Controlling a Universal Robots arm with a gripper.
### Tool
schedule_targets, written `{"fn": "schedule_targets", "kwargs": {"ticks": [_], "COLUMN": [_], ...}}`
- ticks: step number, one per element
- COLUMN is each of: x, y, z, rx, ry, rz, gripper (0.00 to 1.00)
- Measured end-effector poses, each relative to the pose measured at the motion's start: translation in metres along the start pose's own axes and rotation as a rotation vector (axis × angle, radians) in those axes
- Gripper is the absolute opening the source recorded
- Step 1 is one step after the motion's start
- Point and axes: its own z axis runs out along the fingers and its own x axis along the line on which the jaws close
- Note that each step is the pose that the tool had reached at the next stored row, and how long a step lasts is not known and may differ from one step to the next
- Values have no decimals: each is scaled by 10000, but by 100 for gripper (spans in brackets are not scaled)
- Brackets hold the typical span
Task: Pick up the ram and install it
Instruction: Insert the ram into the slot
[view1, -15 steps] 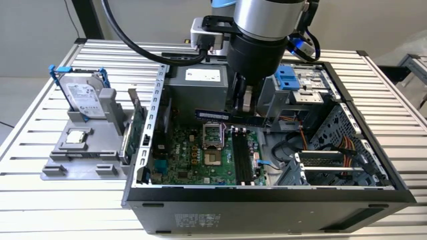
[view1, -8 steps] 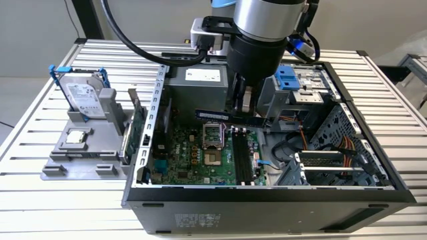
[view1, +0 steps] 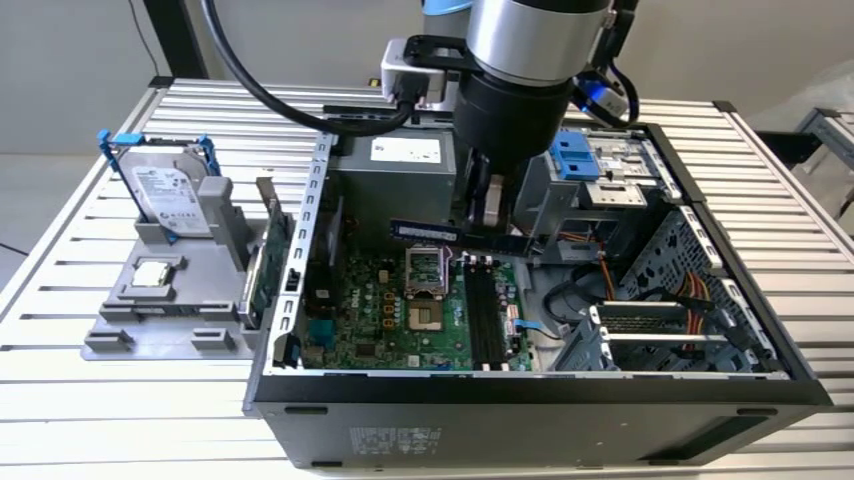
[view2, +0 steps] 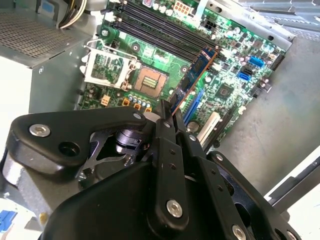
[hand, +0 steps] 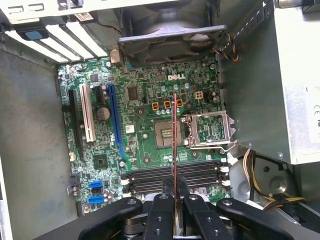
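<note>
The ram (view1: 447, 233) is a long dark blue-green stick with black chips. My gripper (view1: 491, 222) is shut near its middle and holds it level above the open computer case. It hangs over the motherboard (view1: 387, 310), near the empty CPU socket (view1: 424, 268) and just behind the black memory slots (view1: 483, 312). In the first wrist view the ram (hand: 174, 135) shows edge-on, running out from the gripper (hand: 174, 187) across the slots (hand: 145, 177). In the second wrist view the ram (view2: 197, 72) juts from the gripper (view2: 170, 112) over the board.
The power supply (view1: 400, 165) and the drive cage (view1: 601, 170) stand close behind the gripper. Orange cables (view1: 667, 300) lie at the exterior view's right inside the case. Outside, a grey stand holds a hard drive (view1: 167, 195) and a green card (view1: 274, 270).
</note>
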Motion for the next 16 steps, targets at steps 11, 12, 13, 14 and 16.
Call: {"fn": "schedule_targets", "kwargs": {"ticks": [11, 12, 13, 14, 16], "x": [0, 0, 0, 0, 0], "y": [-1, -1, -1, -1, -2], "z": [31, 34, 37, 40, 46], "rx": [1, 1, 1, 2, 2], "ry": [7, 8, 8, 8, 9], "rz": [60, 66, 71, 76, 87], "gripper": [0, 0, 0, 0, 0]}}
